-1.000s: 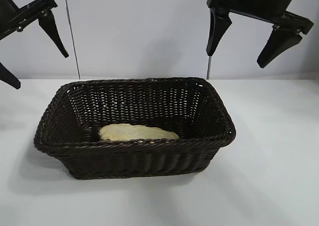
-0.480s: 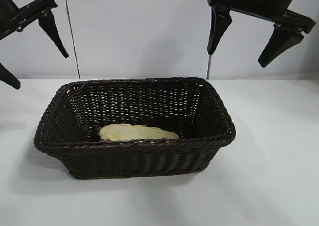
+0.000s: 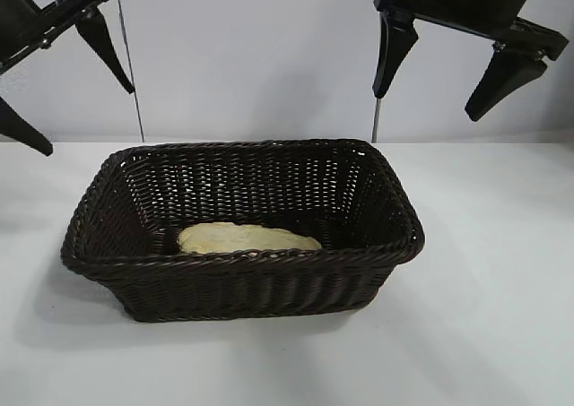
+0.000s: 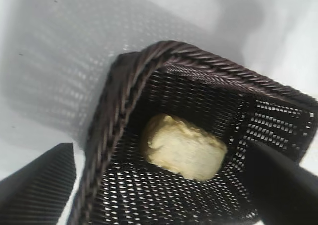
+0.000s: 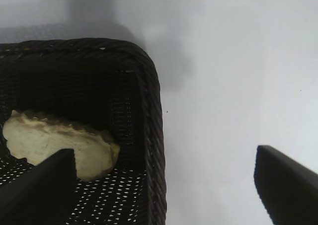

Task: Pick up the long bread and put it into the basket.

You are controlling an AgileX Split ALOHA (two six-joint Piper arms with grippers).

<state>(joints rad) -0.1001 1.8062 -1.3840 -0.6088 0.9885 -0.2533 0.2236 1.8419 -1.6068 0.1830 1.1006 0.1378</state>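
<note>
Your long bread [image 3: 248,237], a pale cream-yellow oval loaf, lies on the floor of the big dark brown woven wicker basket [image 3: 242,267], close to the basket's near wall. Its pale side faces up. So the job looks done: the bread is already in the basket.

The bread looks light and soft. If you ever need to lift it again, I think you should take it across its middle, on the two long sides, and squeeze gently so it does not squash or tear. Its skin looks rough, not slippery, so it should not slide out.

The basket sits on the white bench [image 3: 502,272].

Your left end effector [image 3: 61,74] hangs up high, above and to the left of the basket. Its two black fingers are spread wide and hold nothing. Your right end effector [image 3: 441,70] hangs up high over the basket's right back corner. Its fingers are spread wide too, and they are empty.

Compared with a second ago, the left end effector has tipped a little, so its fingers sit a bit more to the right. The right end effector, the bread and the basket have stayed put.
</note>
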